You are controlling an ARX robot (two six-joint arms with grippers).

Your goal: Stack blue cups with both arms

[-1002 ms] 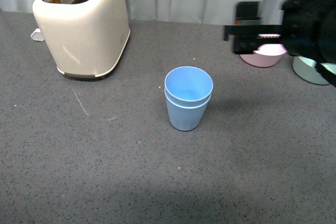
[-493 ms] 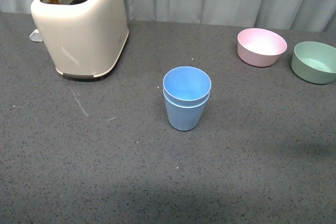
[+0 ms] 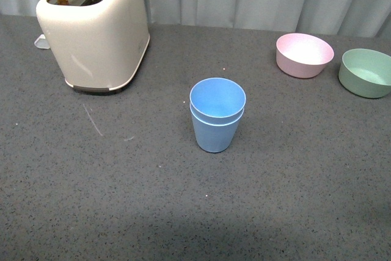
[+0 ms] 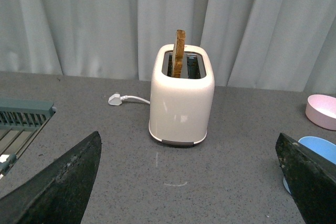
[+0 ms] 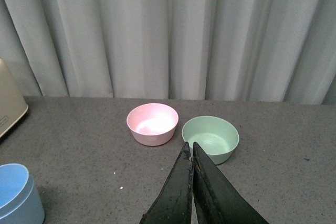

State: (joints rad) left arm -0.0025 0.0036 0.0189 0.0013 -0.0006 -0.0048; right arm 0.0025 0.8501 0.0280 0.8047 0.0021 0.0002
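Observation:
The two blue cups (image 3: 217,120) stand nested, one inside the other, upright at the middle of the grey table in the front view. No arm shows there. In the left wrist view my left gripper (image 4: 191,153) is open and empty, its black fingers (image 4: 63,187) wide apart, with the cup stack (image 4: 319,153) partly hidden behind one finger. In the right wrist view my right gripper (image 5: 190,144) is shut and empty, its fingers pressed together, and the cup stack (image 5: 18,195) sits at the frame's corner, well apart from it.
A cream toaster (image 3: 98,29) with a slice of toast stands at the back left, its white plug (image 4: 115,99) behind it. A pink bowl (image 3: 304,54) and a green bowl (image 3: 366,73) sit at the back right. A grey curtain hangs behind. A slatted rack (image 4: 21,119) shows in the left wrist view.
Two seconds ago the right arm filled the front view's upper right, in front of the bowls; it has since drawn back out of view. The cup stack has stayed put.

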